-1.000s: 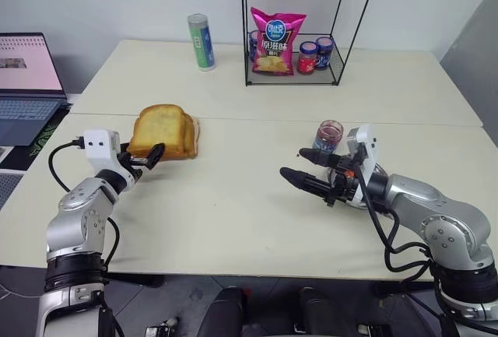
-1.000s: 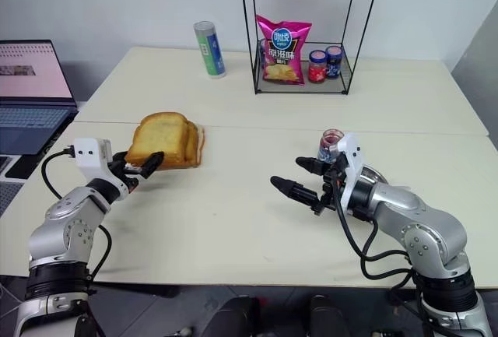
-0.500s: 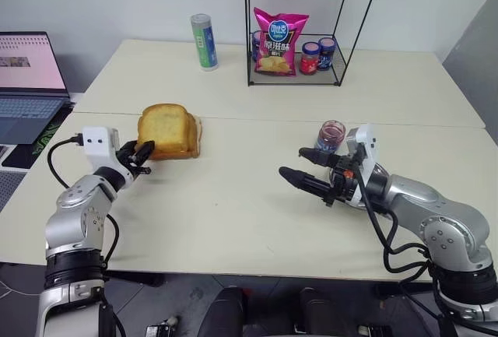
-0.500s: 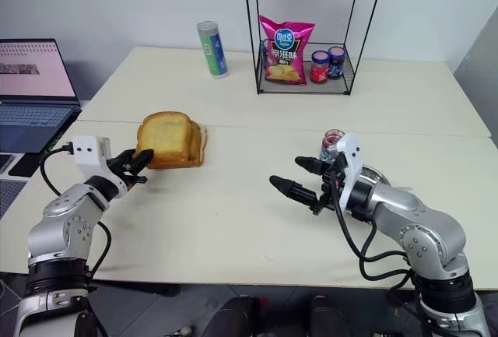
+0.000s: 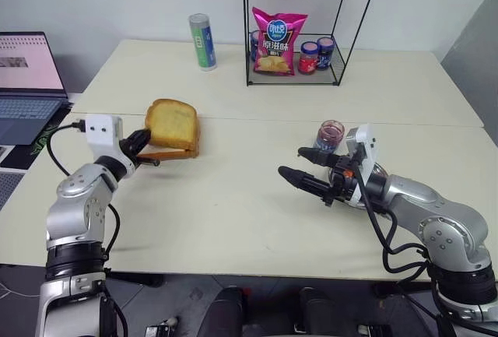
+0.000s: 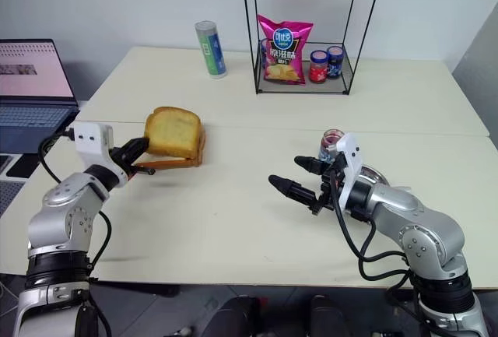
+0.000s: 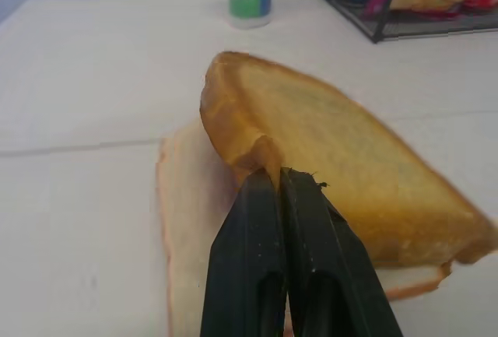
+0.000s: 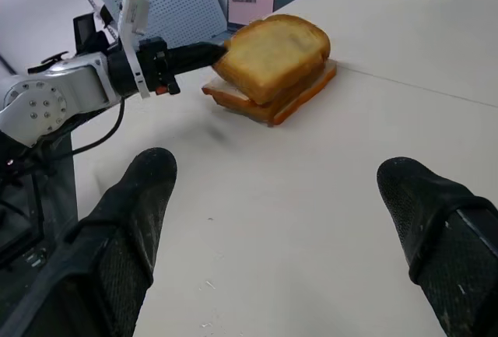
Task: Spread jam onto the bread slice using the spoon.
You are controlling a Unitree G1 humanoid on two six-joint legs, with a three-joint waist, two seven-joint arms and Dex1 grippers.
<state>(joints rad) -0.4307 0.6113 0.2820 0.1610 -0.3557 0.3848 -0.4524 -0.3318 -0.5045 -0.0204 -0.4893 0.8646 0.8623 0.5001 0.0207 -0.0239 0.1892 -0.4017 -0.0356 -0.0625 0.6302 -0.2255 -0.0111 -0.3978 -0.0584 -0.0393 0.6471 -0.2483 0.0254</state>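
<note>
left gripper [image 5: 142, 141] clamps bread slice [image 5: 173, 124] at its 9 o'clock edge, lifting; right gripper [image 5: 305, 167] gapes empty; next: set slice flat.

left tool [image 5: 141, 142] clamped, right tool [image 5: 299, 165] agape

Left gripper [image 6: 138, 150] at 9 o'clock pinches bread slice [image 6: 174, 132], near edge lifted off lower slice [image 6: 180, 162]. Right gripper [image 6: 299, 179] wide apart, 4 o'clock, jam jar [image 6: 331, 143] just behind.
</note>
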